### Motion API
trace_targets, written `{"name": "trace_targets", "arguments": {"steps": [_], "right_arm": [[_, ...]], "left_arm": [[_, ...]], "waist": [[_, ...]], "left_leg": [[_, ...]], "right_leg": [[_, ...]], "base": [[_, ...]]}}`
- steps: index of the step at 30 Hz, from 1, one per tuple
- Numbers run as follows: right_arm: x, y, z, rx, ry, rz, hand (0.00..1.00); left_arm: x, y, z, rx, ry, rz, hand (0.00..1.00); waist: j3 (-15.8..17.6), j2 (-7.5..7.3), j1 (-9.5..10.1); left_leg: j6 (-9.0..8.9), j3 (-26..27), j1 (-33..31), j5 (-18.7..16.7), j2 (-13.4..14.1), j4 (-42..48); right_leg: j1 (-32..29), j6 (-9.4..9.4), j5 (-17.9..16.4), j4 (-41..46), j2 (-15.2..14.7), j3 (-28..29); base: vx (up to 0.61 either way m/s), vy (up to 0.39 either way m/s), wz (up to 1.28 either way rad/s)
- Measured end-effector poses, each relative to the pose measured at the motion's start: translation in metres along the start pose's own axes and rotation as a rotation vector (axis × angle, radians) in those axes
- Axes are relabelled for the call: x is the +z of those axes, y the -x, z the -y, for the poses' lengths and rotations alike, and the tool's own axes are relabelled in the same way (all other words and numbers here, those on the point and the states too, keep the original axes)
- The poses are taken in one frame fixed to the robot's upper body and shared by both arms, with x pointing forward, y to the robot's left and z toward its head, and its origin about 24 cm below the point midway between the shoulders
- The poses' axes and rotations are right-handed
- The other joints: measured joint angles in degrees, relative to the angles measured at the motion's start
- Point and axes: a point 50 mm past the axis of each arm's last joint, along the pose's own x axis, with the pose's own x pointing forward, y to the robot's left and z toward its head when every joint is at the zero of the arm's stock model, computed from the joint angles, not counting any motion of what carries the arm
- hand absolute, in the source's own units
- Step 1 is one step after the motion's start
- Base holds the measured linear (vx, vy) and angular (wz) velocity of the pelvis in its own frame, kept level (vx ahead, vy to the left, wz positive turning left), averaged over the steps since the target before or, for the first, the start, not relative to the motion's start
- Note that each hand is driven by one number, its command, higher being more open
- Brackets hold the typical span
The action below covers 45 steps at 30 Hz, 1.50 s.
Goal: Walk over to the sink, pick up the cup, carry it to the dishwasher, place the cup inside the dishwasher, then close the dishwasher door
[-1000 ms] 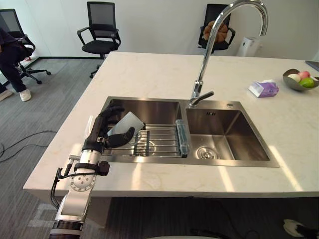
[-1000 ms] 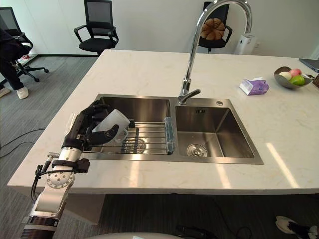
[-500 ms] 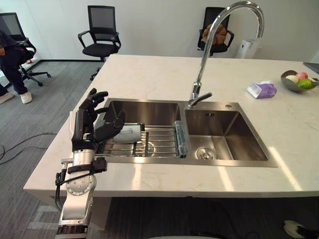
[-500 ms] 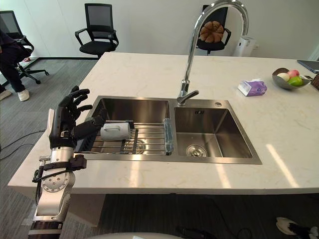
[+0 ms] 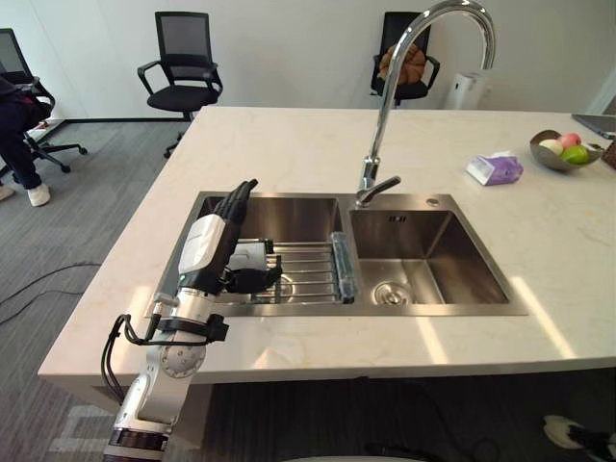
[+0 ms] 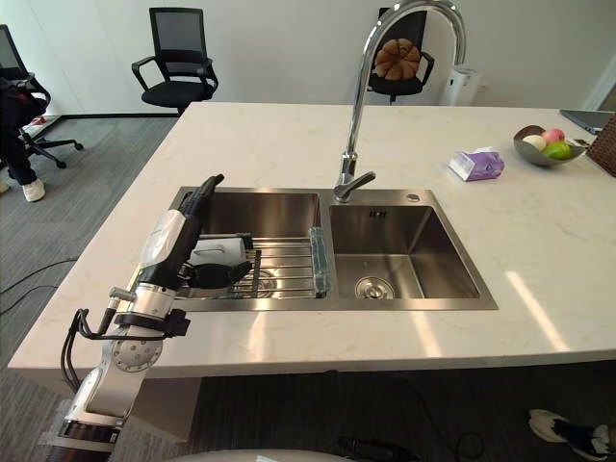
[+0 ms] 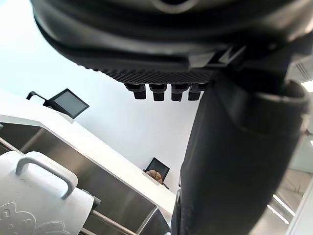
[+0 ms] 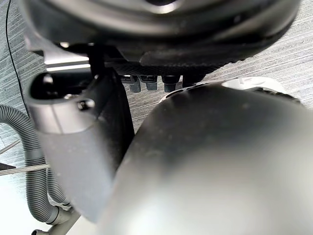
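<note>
L hand [image 5: 212, 248] over the L basin [image 5: 294, 217] of the sink [image 5: 438, 200], at its outer edge. Fingers [image 5: 241, 197] straight, pointing twd the basin's far wall, not curled on anything, so hand is unclenched. Thumb [image 5: 252, 281] sticks out low along the near side of the cup [image 6: 219, 252]. Wrist view: cup [image 7: 29, 203] sits apart from thumb, gap visible, no grip. Cup is white, lying on its side on the wire rack [image 5: 306, 269] that spans the L basin, handle [image 7: 44, 171] on the upper side. Bluish roll [image 5: 339, 265] at the rack's R end, against the divider btw basins. R basin [image 5: 462, 260]: drain [image 5: 390, 292] in its floor. Faucet [image 5: 385, 115] rises behind the divider, spout arching high. Counter [image 5: 289, 144]: bowl [image 5: 541, 156] at far R w/ fruit [image 5: 563, 146] in it, one pink, one green, one pale. Purple tissue pack [image 5: 496, 168] near the bowl, apart from it. R hand [image 8: 161, 66]: fingers look straight, nothing held.
</note>
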Motion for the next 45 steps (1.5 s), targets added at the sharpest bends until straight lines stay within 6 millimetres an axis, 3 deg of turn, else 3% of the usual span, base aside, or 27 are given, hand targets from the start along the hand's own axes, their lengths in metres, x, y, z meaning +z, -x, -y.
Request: {"name": "trace_targets", "arguments": {"steps": [6, 13, 21, 28, 37, 45], "right_arm": [[0.001, 0.000, 0.001, -0.005, 0.001, -0.005, 1.00], [0.005, 0.000, 0.000, -0.006, 0.024, -0.003, 1.00], [0.008, 0.000, 0.000, -0.004, 0.031, -0.005, 1.00], [0.009, 0.000, -0.001, -0.002, 0.037, -0.006, 1.00], [0.008, 0.000, -0.001, -0.003, 0.040, -0.006, 1.00], [0.008, 0.000, -0.002, -0.002, 0.043, -0.002, 1.00]], "left_arm": [[0.004, -0.006, 0.013, -0.089, -0.046, 0.024, 1.00], [-0.014, -0.006, 0.032, -0.199, -0.090, -0.088, 1.00], [-0.032, -0.017, 0.034, -0.224, -0.139, -0.189, 1.00], [-0.050, -0.023, 0.030, -0.213, -0.176, -0.271, 1.00], [-0.088, -0.010, 0.015, -0.177, -0.247, -0.453, 1.00], [-0.099, -0.004, 0.010, -0.165, -0.305, -0.510, 1.00]], "waist": [[0.1, 0.29, -0.25], [0.2, 0.41, -1.04], [0.2, 0.56, -1.81], [0.3, 0.56, -1.96], [0.4, 0.39, -1.67], [0.5, 0.25, -1.65]], "left_leg": [[0.00, 0.6, 0.1, 0.0, -0.1, 0.0], [0.00, 1.0, 0.2, 0.0, -0.1, 0.2], [0.01, 1.2, 0.4, 0.0, -0.1, 0.1], [0.00, 1.5, 0.7, 0.0, 0.0, -0.1], [0.00, 1.6, 0.9, 0.0, 0.0, -0.2], [-0.01, 1.6, 0.9, 0.0, 0.0, -0.2]], "right_leg": [[-0.2, -0.03, 0.2, 0.0, 0.0, 0.5], [-0.2, -0.10, 0.5, -0.2, 0.0, 0.8], [-0.1, -0.13, 0.6, -0.2, 0.0, 1.1], [0.0, -0.13, 0.6, -0.2, 0.1, 1.5], [0.1, -0.13, 0.6, 0.0, 0.1, 1.6], [0.1, -0.12, 0.6, 0.0, 0.1, 1.7]], "base": [[-0.04, 0.000, -0.05], [-0.05, -0.005, -0.03], [-0.04, -0.003, -0.02], [-0.02, -0.001, -0.02], [-0.02, -0.002, 0.00], [0.00, 0.000, 0.00]]}}
